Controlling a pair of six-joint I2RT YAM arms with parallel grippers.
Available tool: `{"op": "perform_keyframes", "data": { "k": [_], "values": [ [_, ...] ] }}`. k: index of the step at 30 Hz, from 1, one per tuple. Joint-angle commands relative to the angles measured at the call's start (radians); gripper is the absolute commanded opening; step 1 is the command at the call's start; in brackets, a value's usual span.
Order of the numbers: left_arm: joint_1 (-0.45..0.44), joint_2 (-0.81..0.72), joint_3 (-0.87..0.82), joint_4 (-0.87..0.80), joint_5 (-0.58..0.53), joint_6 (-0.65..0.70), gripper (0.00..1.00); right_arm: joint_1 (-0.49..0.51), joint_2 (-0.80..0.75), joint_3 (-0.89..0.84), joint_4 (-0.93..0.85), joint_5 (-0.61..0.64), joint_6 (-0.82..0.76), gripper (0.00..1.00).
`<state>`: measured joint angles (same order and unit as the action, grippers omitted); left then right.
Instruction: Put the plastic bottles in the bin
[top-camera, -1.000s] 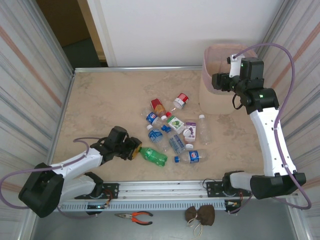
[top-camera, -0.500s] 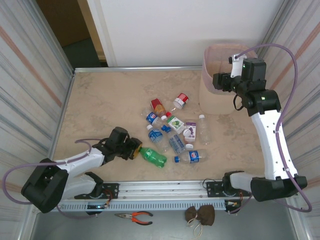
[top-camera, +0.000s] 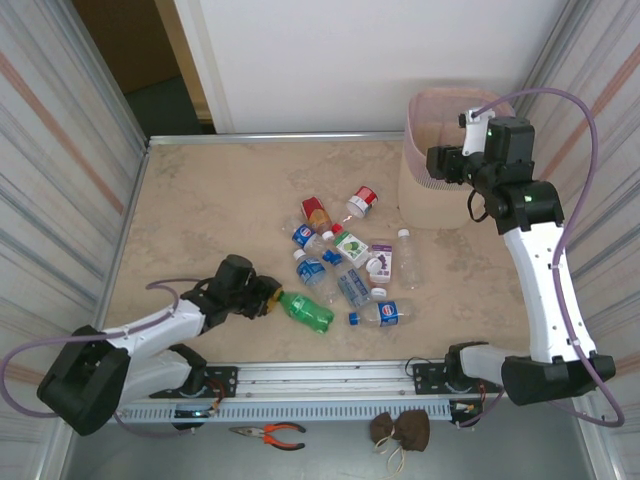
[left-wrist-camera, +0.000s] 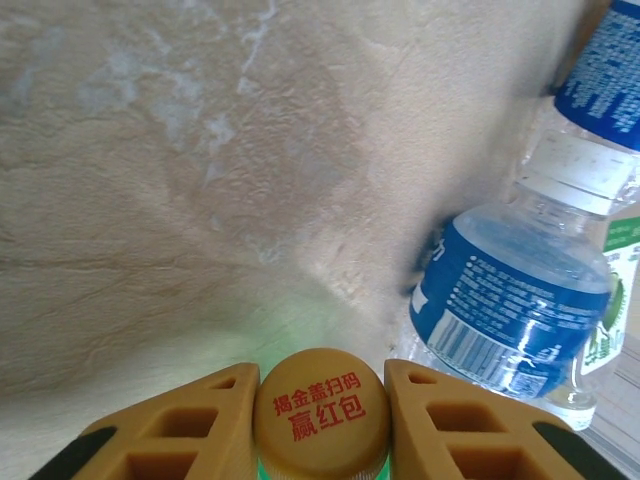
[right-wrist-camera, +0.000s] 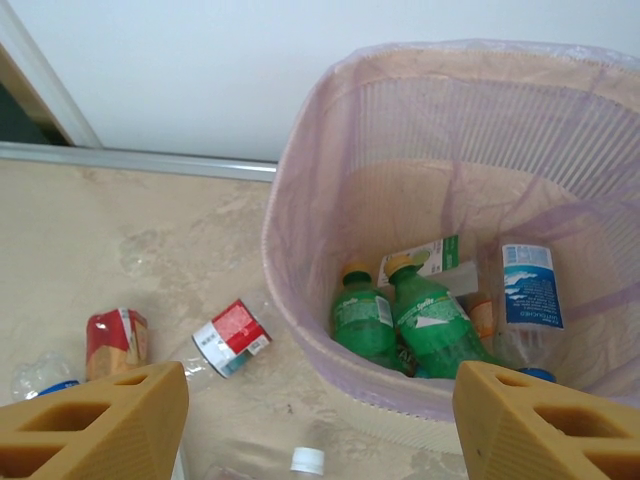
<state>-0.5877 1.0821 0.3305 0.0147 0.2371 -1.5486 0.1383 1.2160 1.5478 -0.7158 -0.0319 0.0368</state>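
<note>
Left tool (top-camera: 267, 297): closed narrow on the yellow cap (left-wrist-camera: 320, 408) of a green bottle (top-camera: 307, 312), one finger pressed to each side of the cap.
Green bottle: lies on its side on the surface (top-camera: 210, 200), near the front edge.
Right tool (right-wrist-camera: 320, 390): jaws wide apart, holding nothing, above the near rim of the bin (top-camera: 428, 200).
Bin: stands at the far right of the surface; inside lie two green drink bottles (right-wrist-camera: 365, 322) and a clear blue-labelled one (right-wrist-camera: 530, 288).
Loose bottles (top-camera: 340, 262): scattered mid-surface, between the left tool and the bin.
</note>
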Motion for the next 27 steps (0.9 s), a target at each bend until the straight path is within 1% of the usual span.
{"op": "perform_keyframes", "data": {
  "k": [1, 5, 8, 13, 17, 22, 24, 27],
  "values": [
    [0.019, -0.053, 0.004, -0.056, -0.022, 0.024, 0.29, 0.008, -0.039, 0.015, -0.003, -0.021, 0.014, 0.69],
    [0.056, -0.129, 0.048, -0.156, -0.02, 0.104, 0.27, 0.017, -0.057, 0.019, -0.007, -0.041, 0.023, 0.69],
    [0.094, -0.195, 0.097, -0.24, -0.016, 0.195, 0.26, 0.02, -0.073, 0.014, 0.0, -0.078, 0.035, 0.69],
    [0.159, -0.26, 0.197, -0.295, 0.037, 0.426, 0.26, 0.039, -0.121, -0.036, 0.073, -0.214, 0.048, 0.69],
    [0.2, -0.252, 0.3, -0.287, 0.121, 0.617, 0.23, 0.088, -0.148, -0.073, 0.136, -0.316, 0.055, 0.69],
    [0.212, -0.202, 0.451, -0.283, 0.231, 0.825, 0.11, 0.18, -0.162, -0.113, 0.2, -0.407, 0.068, 0.69],
    [0.212, -0.183, 0.506, -0.277, 0.268, 0.888, 0.0, 0.223, -0.16, -0.127, 0.223, -0.427, 0.072, 0.69],
    [0.211, -0.165, 0.569, -0.255, 0.318, 0.961, 0.0, 0.289, -0.157, -0.146, 0.25, -0.439, 0.073, 0.69]
  ]
}}
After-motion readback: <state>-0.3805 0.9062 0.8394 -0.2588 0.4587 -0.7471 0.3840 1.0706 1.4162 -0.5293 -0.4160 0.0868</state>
